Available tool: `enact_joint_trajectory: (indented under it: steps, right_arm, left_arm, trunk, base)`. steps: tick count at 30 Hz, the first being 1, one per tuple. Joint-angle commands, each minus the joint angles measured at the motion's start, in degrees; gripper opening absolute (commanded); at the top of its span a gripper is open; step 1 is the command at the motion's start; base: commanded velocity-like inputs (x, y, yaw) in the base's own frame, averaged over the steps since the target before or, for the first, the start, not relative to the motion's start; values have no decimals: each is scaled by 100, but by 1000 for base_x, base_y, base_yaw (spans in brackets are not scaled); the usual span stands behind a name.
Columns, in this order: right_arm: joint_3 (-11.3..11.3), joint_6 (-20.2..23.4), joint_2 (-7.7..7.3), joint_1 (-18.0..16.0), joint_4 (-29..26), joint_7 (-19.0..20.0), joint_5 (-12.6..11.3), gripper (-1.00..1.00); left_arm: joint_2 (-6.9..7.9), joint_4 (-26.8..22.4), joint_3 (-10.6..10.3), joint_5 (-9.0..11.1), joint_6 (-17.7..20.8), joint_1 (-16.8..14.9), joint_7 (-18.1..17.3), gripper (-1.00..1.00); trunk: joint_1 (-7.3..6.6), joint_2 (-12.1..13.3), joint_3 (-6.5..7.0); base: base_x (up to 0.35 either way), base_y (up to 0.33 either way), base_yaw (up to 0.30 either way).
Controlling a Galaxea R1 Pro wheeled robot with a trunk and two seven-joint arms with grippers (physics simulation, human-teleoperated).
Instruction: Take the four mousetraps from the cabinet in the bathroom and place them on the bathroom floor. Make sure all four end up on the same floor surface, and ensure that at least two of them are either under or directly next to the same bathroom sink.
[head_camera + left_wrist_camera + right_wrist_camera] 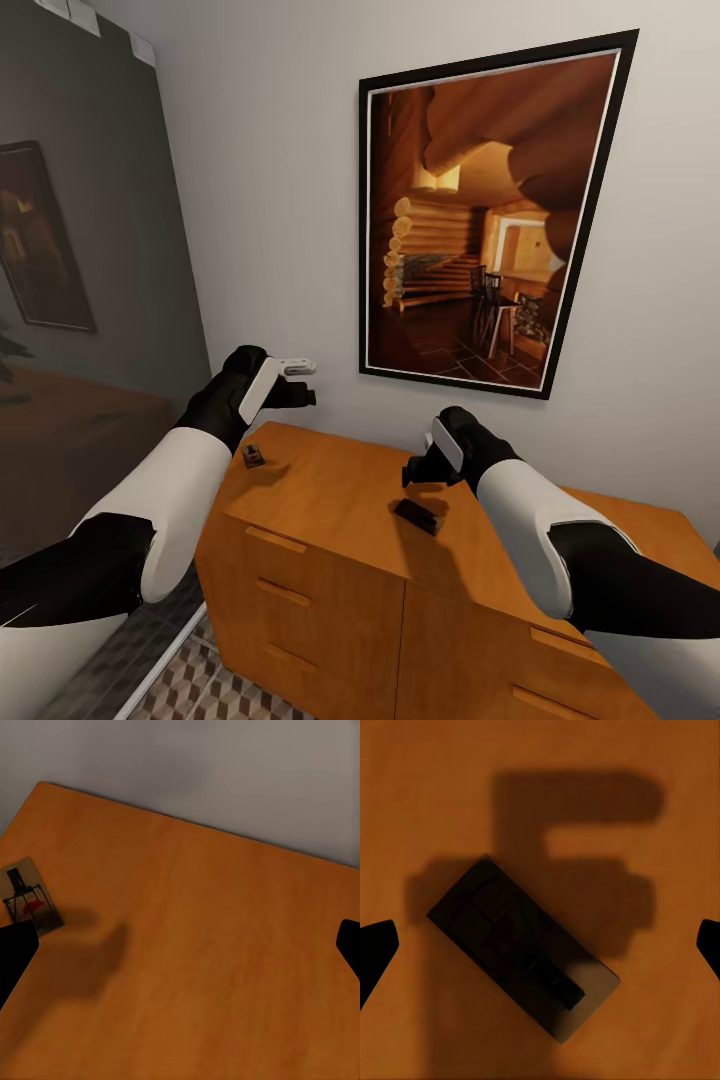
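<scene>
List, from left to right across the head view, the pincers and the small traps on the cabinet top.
Small brown wooden mousetrap near the cabinet's left corner → left pincer, black and white → dark shadowed rectangular mousetrap, almost level with the black right pincer above it.

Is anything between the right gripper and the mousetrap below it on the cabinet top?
Nothing visible. The right gripper hangs open above the mousetrap, which lies flat on the cabinet top with only bare wood around it.
</scene>
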Motion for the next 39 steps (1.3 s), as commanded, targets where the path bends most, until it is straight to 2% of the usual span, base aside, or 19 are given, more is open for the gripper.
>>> enact_joint_trajectory:
  steps: [1,9,13,19,20,22,23,25,30,33,34,39]
  right_arm:
    - [7,18,1,-4,-5,-58,-58,100]
    - [16,18,168,-4,314,-51,-16,100]
    - [45,18,174,-4,390,-32,-2,100]
    - [283,18,174,-4,434,22,8,100]
    - [471,18,174,-4,429,75,9,100]
    - [695,18,174,-4,416,167,11,100]
    - [695,18,174,-4,416,167,11,100]
    - [938,18,174,-4,407,311,13,100]
    - [1520,18,174,-4,389,838,23,100]
    - [1791,18,174,-4,376,1120,28,100]
    - [2008,18,162,-4,364,1333,34,100]
    - [2098,18,151,-4,359,1424,37,100]
  left_arm:
    - [3,-5,-17,60,17,-4,55,100]
    - [3,-5,-14,60,17,-4,54,100]
    - [3,-5,-13,60,17,-4,54,100]
    - [3,-5,-10,60,17,-4,58,100]
    - [6,-5,-10,60,20,-4,58,100]
    - [8,-5,-10,60,19,-4,60,100]
    - [8,-5,-10,60,19,-4,60,100]
    - [9,-5,-9,60,20,-4,58,100]
    - [11,-2,-9,65,18,-4,55,100]
    - [11,1,-9,67,18,-4,55,100]
    - [11,3,-9,68,17,-4,54,100]
    - [11,3,-9,67,17,-4,54,100]
  trunk:
    - [1,-5,-8]
    - [1,-5,-8]
    - [1,-5,-8]
    - [1,-5,-8]
    - [1,-5,-8]
    - [1,-5,-8]
    - [1,-5,-8]
    - [1,-5,-8]
    - [1,-5,-8]
    - [1,-5,-8]
    - [1,-5,-8]
    - [1,-5,-8]
  base:
    - [0,0,0]
    - [0,0,0]
    - [0,0,0]
    - [0,0,0]
    - [0,0,0]
    - [0,0,0]
    - [0,0,0]
    - [0,0,0]
    - [0,0,0]
    - [0,0,0]
    - [0,0,0]
    - [0,0,0]
